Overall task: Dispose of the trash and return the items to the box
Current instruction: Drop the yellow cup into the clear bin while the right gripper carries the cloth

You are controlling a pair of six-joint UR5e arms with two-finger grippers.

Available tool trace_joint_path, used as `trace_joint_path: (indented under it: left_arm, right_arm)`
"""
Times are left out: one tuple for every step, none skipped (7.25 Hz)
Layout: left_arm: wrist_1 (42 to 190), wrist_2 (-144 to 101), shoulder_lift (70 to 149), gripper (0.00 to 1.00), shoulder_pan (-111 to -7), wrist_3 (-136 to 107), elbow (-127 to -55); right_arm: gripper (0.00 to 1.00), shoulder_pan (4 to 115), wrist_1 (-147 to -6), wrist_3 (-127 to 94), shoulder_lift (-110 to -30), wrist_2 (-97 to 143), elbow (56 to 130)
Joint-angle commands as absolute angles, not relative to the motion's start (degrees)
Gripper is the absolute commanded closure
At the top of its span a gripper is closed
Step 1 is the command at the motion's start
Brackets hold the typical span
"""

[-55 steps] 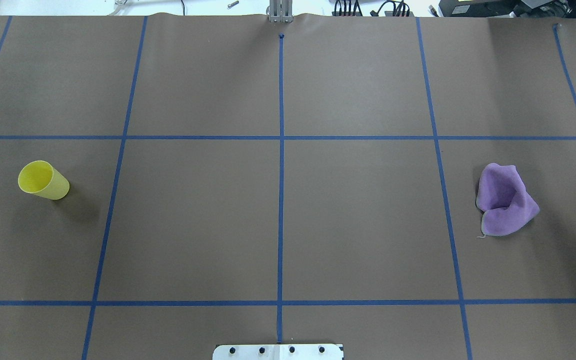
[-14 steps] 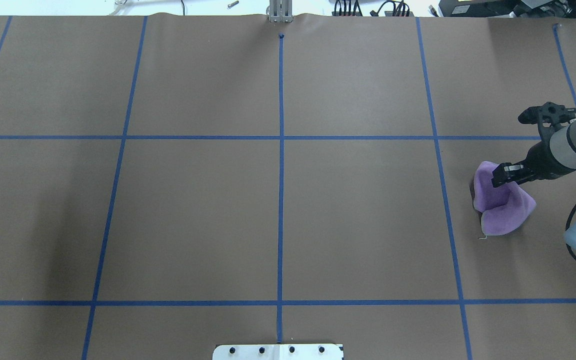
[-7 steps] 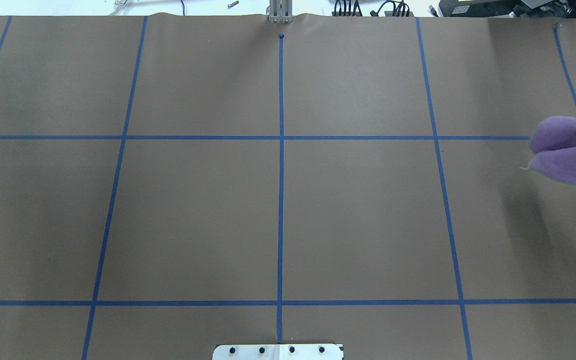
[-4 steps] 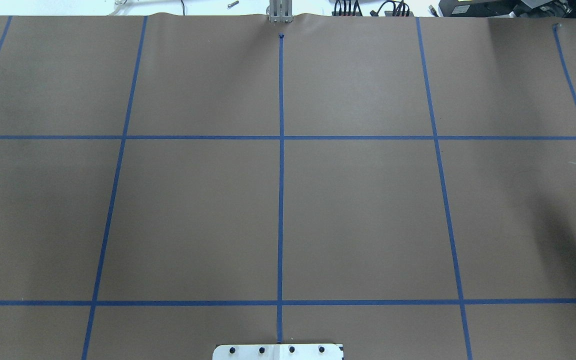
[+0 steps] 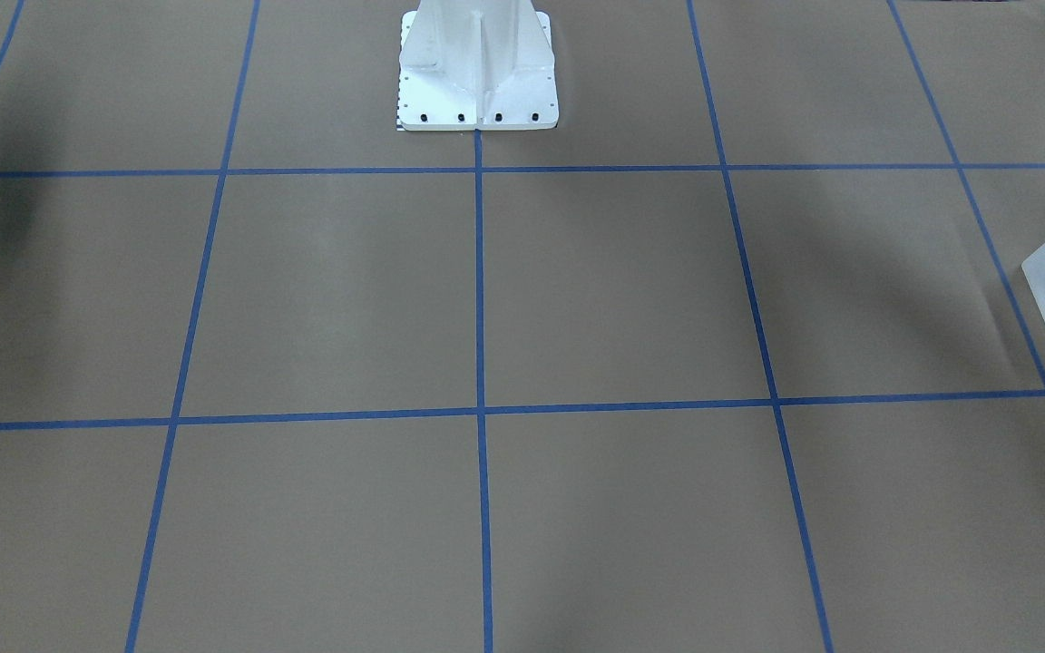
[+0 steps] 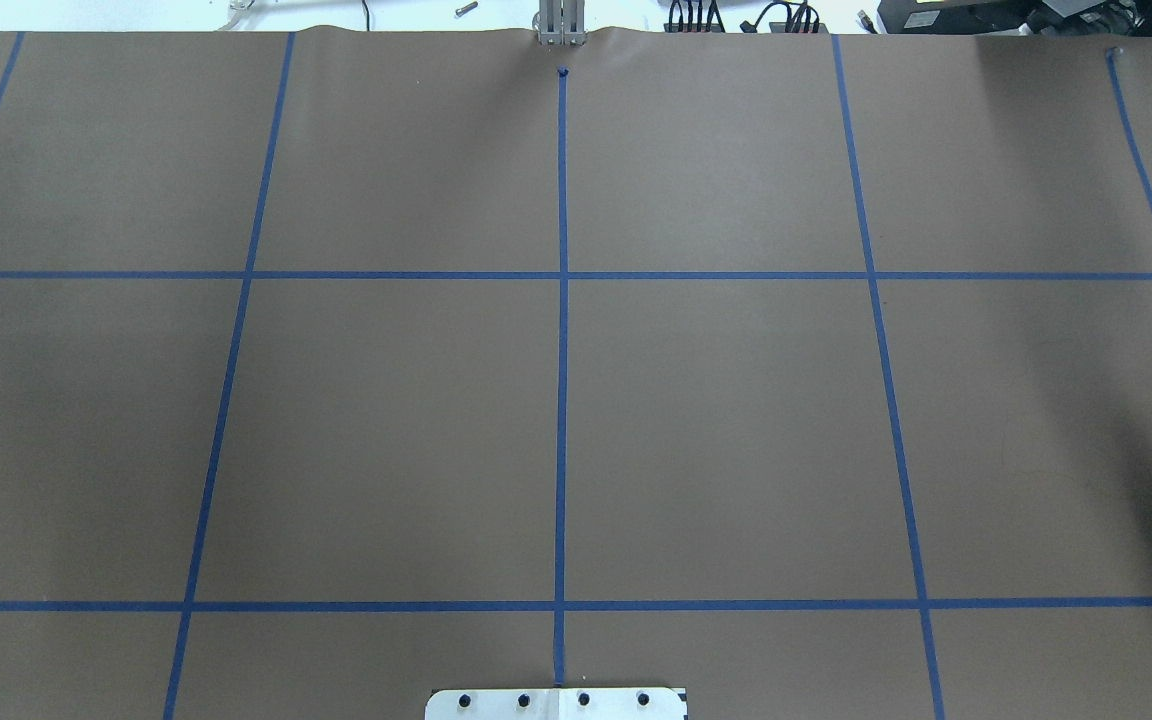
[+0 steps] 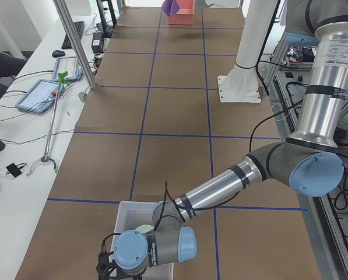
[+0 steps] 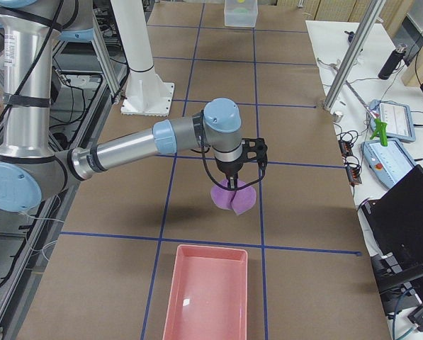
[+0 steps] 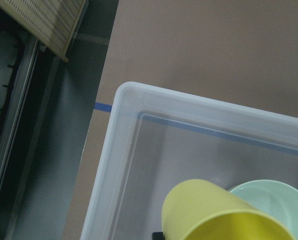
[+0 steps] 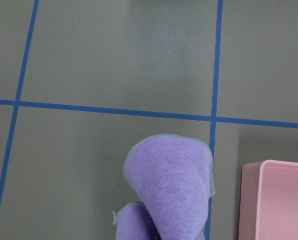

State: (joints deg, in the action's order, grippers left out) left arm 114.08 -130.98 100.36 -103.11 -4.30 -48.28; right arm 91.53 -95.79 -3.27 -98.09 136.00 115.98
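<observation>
Soft and light, the purple cloth [image 8: 232, 200] hung under the right gripper [image 8: 233, 185] at frame centre, with the pink tray [image 8: 207, 297] lower down. A pinched top fold seemed the safest hold. Its fingers, like those of the left gripper [image 7: 108, 269], were closed on what they held.

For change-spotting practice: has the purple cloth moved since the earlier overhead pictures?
Yes: the purple cloth left its spot right of the blue tape line, rightward off view.

Bright, even overhead light, soft shadows on the brown paper [image 5: 622, 290] either side of the white robot base [image 5: 477, 82], exterior views sharp, yellow cup [image 9: 223, 215] blurred at the left wrist camera.
</observation>
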Motion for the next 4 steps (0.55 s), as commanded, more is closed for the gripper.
trace_joint_path:
  left_arm:
    - [114.1, -131.1, 99.6, 1.0, -103.1, -4.5, -47.1]
    - [114.1, -131.1, 99.6, 1.0, -103.1, -4.5, -46.6]
    - [114.1, -131.2, 99.6, 1.0, -103.1, -4.4, -46.2]
    - [114.1, -131.2, 99.6, 0.96, -103.0, -4.5, -46.1]
  right_arm:
    - [1.0, 97.7, -98.3, 4.7, -100.7, 135.9, 115.0]
    - [1.0, 100.7, -103.7, 10.9, -100.7, 133.4, 114.9]
    - [1.0, 100.9, -105.8, 16.3, -100.3, 129.8, 113.7]
    - [1.0, 101.3, -104.9, 19.0, -100.1, 129.5, 109.2]
